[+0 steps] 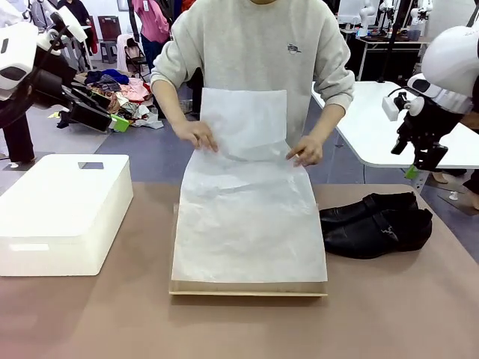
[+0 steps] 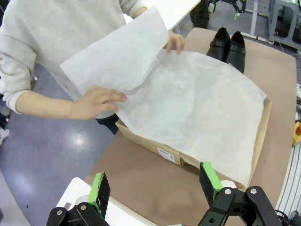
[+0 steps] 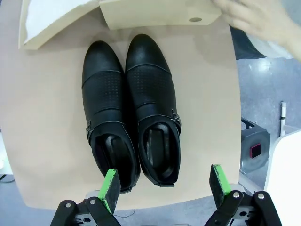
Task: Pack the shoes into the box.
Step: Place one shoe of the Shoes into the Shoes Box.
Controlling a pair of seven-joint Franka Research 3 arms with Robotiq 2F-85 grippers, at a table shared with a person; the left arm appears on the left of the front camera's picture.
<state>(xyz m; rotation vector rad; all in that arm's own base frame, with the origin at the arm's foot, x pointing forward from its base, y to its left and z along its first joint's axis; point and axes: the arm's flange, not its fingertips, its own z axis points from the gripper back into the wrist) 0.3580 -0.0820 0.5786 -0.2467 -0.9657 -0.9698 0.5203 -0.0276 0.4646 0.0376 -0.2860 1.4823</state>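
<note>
The box (image 1: 247, 288) lies open at mid-table, shallow brown cardboard, with white tissue paper (image 1: 251, 217) spread over it. The person across the table lifts the paper's far end with both hands (image 1: 196, 134). The shoes (image 1: 374, 223), black and glossy, lie side by side on the table right of the box. My left gripper (image 1: 112, 120) hangs open, high at the far left. Its wrist view looks down on the box (image 2: 155, 149), the paper (image 2: 202, 108) and the shoes (image 2: 228, 44). My right gripper (image 1: 412, 170) is open, raised above the shoes (image 3: 131, 108), nothing between its fingers (image 3: 110, 186).
A large white bin (image 1: 60, 213) with no lid stands at the table's left. The box's corner (image 3: 155, 14) lies just past the shoes' toes, and a hand (image 3: 254, 19) of the person is beside it. Bare brown tabletop (image 1: 239, 329) runs along the front.
</note>
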